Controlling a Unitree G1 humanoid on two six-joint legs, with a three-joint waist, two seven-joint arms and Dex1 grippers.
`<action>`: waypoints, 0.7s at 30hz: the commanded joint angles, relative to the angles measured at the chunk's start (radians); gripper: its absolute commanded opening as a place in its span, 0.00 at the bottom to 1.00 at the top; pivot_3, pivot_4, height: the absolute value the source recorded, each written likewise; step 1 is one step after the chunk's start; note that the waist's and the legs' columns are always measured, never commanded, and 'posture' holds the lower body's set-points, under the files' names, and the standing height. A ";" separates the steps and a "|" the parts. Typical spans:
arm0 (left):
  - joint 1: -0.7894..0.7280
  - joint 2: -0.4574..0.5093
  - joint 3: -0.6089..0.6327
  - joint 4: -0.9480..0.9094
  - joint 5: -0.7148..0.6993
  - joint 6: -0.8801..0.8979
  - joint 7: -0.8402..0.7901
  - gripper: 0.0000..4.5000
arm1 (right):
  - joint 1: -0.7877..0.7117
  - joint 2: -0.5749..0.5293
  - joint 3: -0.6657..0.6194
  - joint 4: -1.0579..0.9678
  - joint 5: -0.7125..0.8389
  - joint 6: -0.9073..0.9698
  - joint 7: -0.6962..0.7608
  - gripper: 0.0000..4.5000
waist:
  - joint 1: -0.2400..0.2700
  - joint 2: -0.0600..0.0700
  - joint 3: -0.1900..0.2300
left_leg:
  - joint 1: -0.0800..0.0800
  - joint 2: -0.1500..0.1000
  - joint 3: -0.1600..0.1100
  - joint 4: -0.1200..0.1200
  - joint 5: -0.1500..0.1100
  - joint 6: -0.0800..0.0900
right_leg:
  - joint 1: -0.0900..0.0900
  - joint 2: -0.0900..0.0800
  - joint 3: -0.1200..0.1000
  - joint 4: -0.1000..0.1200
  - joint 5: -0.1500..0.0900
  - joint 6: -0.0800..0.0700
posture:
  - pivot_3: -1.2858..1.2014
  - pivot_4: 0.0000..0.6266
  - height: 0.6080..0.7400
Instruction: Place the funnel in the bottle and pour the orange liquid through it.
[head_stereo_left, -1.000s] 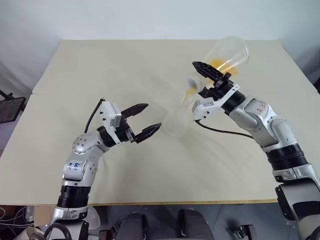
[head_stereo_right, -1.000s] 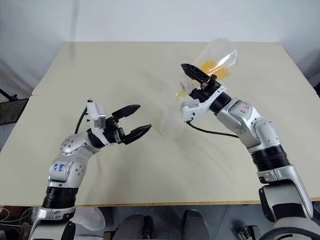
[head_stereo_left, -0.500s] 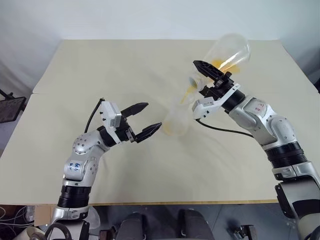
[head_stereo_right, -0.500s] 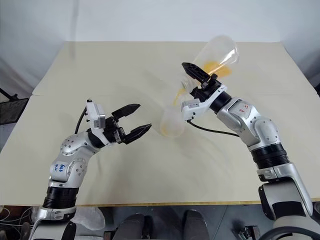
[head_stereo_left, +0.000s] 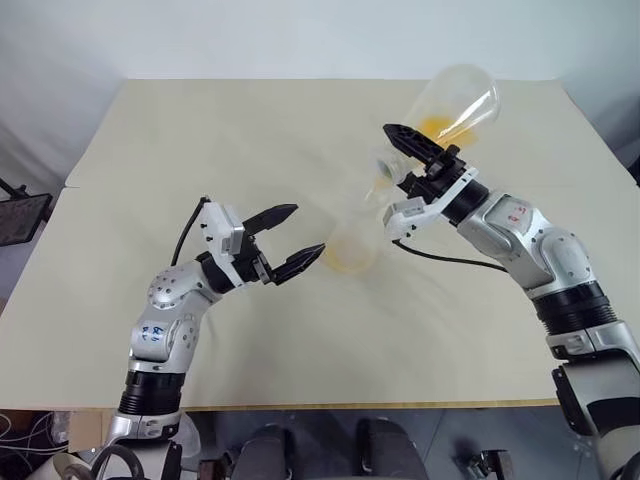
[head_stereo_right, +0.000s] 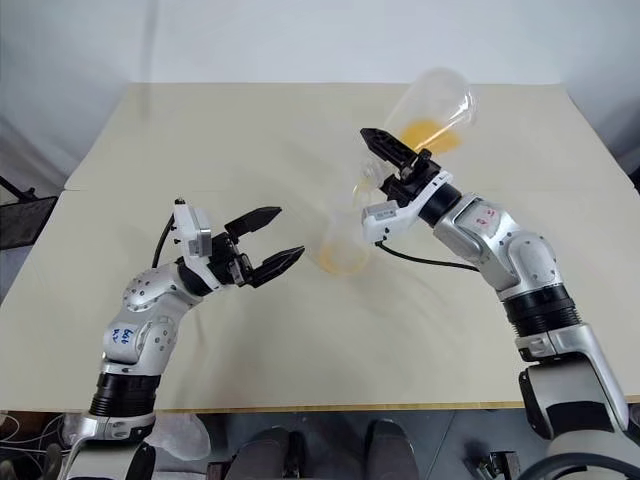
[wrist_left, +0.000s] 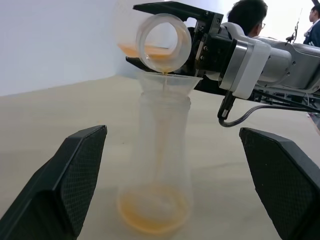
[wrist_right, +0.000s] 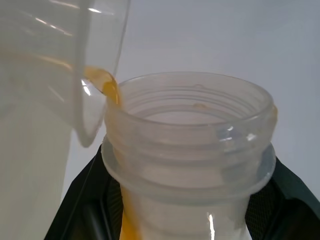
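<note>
Right gripper clamped on tilted flask (pouring), left gripper wide, empty

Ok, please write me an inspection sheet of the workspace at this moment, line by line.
Surface: beige table, no spill seen.
Job's things: funnel sits in the bottle; orange liquid pools at its bottom. Tilted flask pours a thin stream into the funnel.
Clutter: nothing seen.
Hands: right hand shut on the flask's neck; left hand open beside the bottle, apart from it.
Cables: black cable at the right wrist, another at the left wrist.
Surroundings: pale wall; people behind in the left wrist view.
</note>
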 joint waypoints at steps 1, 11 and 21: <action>-0.017 -0.003 -0.001 -0.011 0.004 -0.023 0.005 1.00 | -0.036 -0.019 -0.019 -0.023 0.006 0.000 -0.034 0.56 | 0.000 0.000 0.000 | 0.000 0.000 0.000 0.000 0.000 0.000 | 0.000 0.000 0.000 0.000 0.000 0.000 | 0.52 0.24 1.00; -0.014 -0.008 0.001 -0.012 0.010 -0.025 0.004 1.00 | -0.048 -0.023 -0.014 -0.016 -0.002 0.002 -0.054 0.56 | 0.000 0.000 0.000 | 0.000 0.000 0.000 0.000 0.000 0.000 | 0.000 0.000 0.000 -0.001 0.000 0.000 | 0.52 0.24 1.00; -0.012 -0.007 -0.002 -0.012 0.013 -0.027 0.000 1.00 | -0.048 -0.028 -0.014 -0.019 -0.004 0.007 -0.065 0.56 | 0.000 0.000 0.000 | 0.000 0.000 0.000 0.000 0.000 0.000 | 0.000 0.000 0.000 -0.001 0.000 0.000 | 0.52 0.24 1.00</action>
